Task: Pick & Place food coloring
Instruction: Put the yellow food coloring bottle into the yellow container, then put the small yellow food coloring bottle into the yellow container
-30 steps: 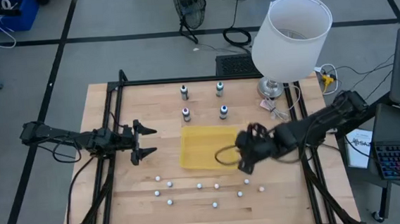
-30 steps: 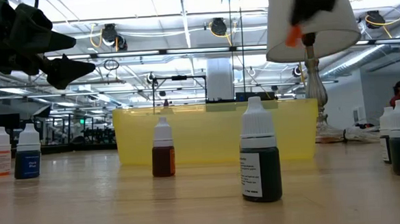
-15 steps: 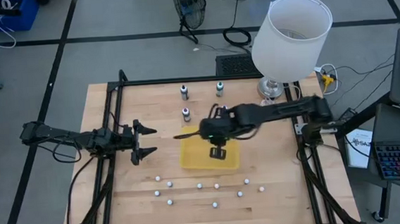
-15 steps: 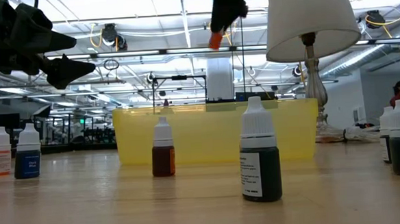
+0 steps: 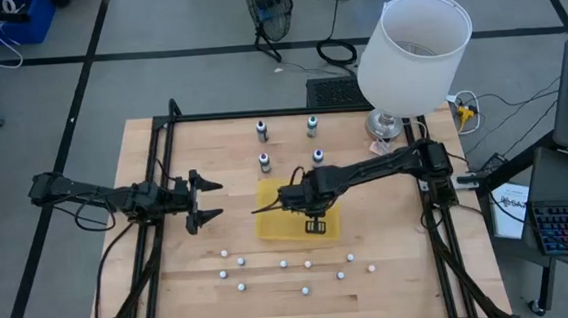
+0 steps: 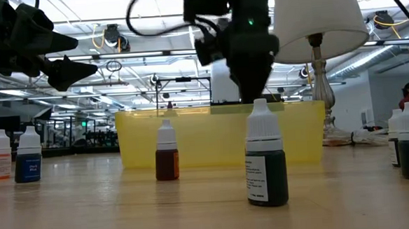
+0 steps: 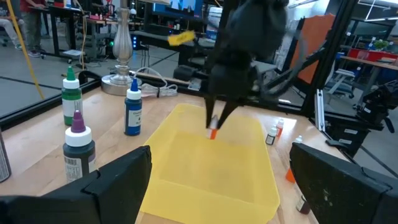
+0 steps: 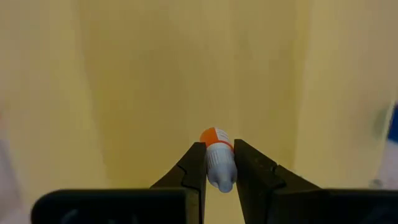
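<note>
Orange-bodied food coloring bottle (image 8: pixel 217 163) sits pinched in the right gripper (image 8: pixel 219 167), hanging over the yellow bin (image 5: pixel 276 213) mid-tabletop. Left gripper (image 5: pixel 199 200) waits spread wide, well off beside the bin.

You've got an orange food coloring bottle (image 8: pixel 217 160) pinched over the yellow tray (image 5: pixel 273 223). Four more bottles (image 5: pixel 262 131) stand upright at the tray's 12 o'clock.
</note>
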